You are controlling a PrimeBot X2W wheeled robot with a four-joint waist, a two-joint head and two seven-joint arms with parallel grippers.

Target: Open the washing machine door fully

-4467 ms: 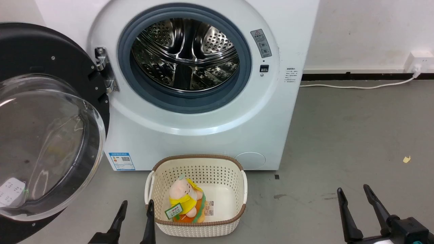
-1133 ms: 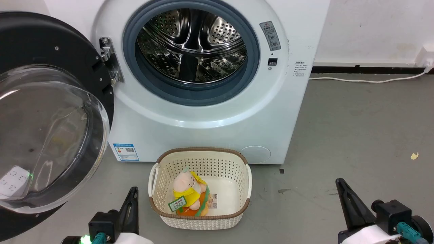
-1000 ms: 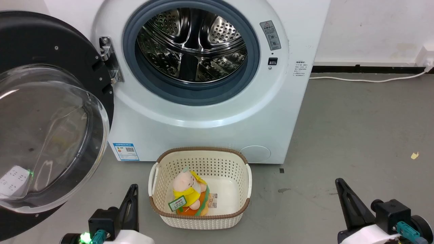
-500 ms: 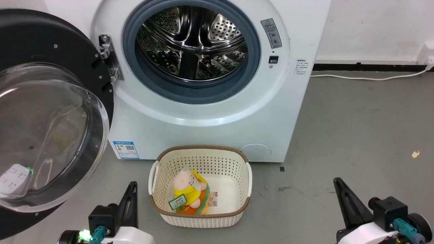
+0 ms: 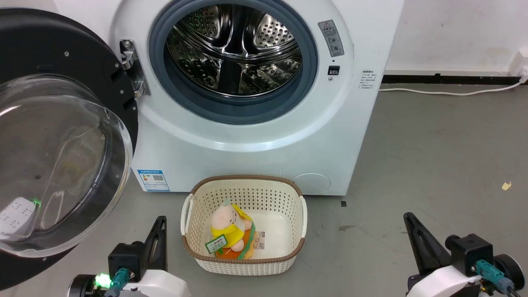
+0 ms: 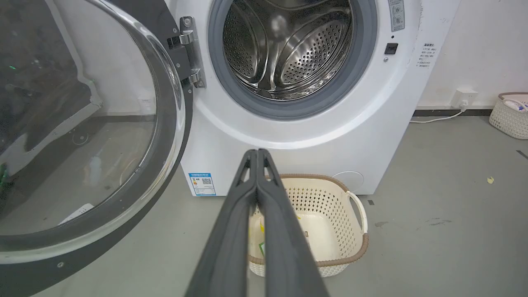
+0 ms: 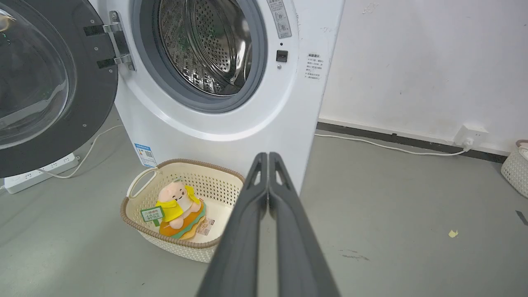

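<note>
Leftward, the washing machine door [image 5: 62, 140] runs off-frame, seemingly wide open; left gripper [image 6: 256, 152], right gripper [image 7: 268, 155] pressed together.

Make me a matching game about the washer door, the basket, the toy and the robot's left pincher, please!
Things
1. washing machine door
2. basket
3. plush toy
4. left gripper

Places and states
A. lying inside the basket
B. shut, holding nothing
C. on the floor in front of the washing machine
D. swung open, to the left of the drum

Pairs: 1-D, 2-C, 3-A, 4-B
</note>
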